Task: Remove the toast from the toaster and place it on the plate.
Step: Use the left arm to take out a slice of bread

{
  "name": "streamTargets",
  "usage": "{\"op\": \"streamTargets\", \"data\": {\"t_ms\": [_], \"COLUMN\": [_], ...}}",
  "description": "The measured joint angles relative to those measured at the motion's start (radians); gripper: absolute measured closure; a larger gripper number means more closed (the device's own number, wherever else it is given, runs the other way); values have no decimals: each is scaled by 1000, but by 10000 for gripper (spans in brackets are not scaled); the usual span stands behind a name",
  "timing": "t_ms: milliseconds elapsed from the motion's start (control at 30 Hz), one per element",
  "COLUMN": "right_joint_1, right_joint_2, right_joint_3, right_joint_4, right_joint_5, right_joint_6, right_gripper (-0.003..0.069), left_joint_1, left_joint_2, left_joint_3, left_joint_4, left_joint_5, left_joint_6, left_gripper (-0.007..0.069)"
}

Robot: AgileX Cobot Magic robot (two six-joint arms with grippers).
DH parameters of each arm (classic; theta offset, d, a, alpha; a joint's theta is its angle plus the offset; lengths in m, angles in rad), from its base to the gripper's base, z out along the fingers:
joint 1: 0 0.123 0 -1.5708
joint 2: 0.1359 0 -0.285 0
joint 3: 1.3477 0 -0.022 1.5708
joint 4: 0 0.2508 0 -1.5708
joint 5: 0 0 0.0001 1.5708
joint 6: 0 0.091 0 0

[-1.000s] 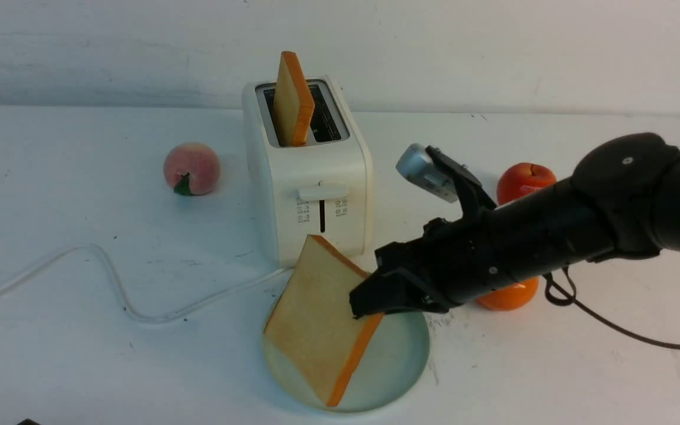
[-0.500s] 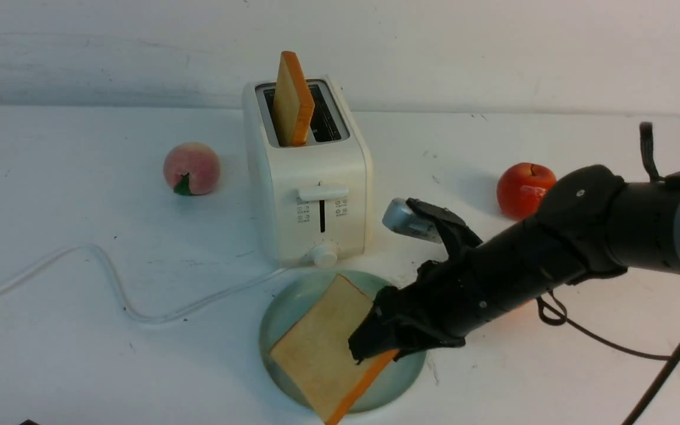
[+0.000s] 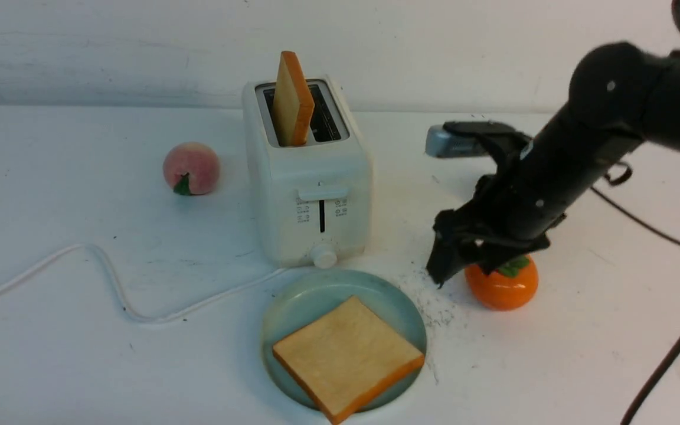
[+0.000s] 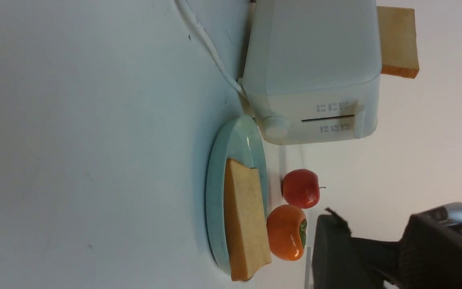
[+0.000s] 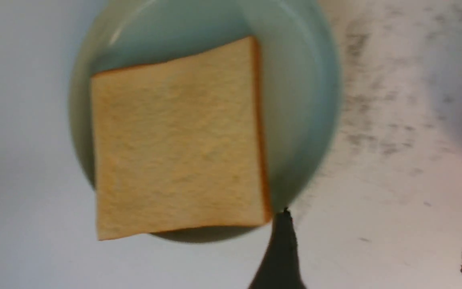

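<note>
I see free room above the toaster (image 3: pixel 307 177), bar 1 slice (image 3: pixel 293 100) upright in its left slot. My right pincer (image 3: pixel 458 265) hangs just over the persimmon (image 3: pixel 502 286); the cord (image 3: pixel 110 277) crosses the surface (image 3: pixel 51 366) left.

A flat white tabletop (image 3: pixel 51 354) carries everything. A boxy white plastic two-slot toaster (image 3: pixel 307 195) stands upright on it. A round pink-and-yellow peach (image 3: pixel 191 168) with a green leaf sits apart on the toaster's left. A thin white cord (image 3: pixel 115 283) snakes leftward across the surface from the toaster's base. A round, shallow pale blue-green plate (image 3: pixel 284 301) rests just in front of the toaster. Off the toaster's right front sits a glossy orange persimmon (image 3: pixel 502 286) with a green cap, and a round red apple (image 4: pixel 301 188) just beside it. Dark speckled smudges (image 3: pixel 431 301) mark the surface between plate and persimmon.
</note>
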Motion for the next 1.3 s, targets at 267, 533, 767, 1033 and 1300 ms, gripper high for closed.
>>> {"op": "streamTargets", "data": {"t_ms": [267,533,767,1033,1300], "right_joint_1": [-6,-6,-6,-6,-6], "right_joint_2": [-47,-318,-684,-1164,-1553], "right_joint_3": [-177,-85,279,637,864], "right_joint_4": [-213,-188,-294,-460,-471], "right_joint_5": [128,139,116,-73,-162], "right_joint_6": [199,205,197,269,295], "right_gripper": [545,678,677,677,674], "left_joint_1": [0,0,0,0,-19], "left_joint_2": [0,80,501,1164,1639], "left_joint_3": [-93,-356,-633,-1052,-1647], "left_joint_4": [-92,-97,-2,95,11], "left_joint_5": [14,93,289,679,887], "left_joint_6": [148,349,691,859,808], "left_gripper": [541,638,638,638,638]}}
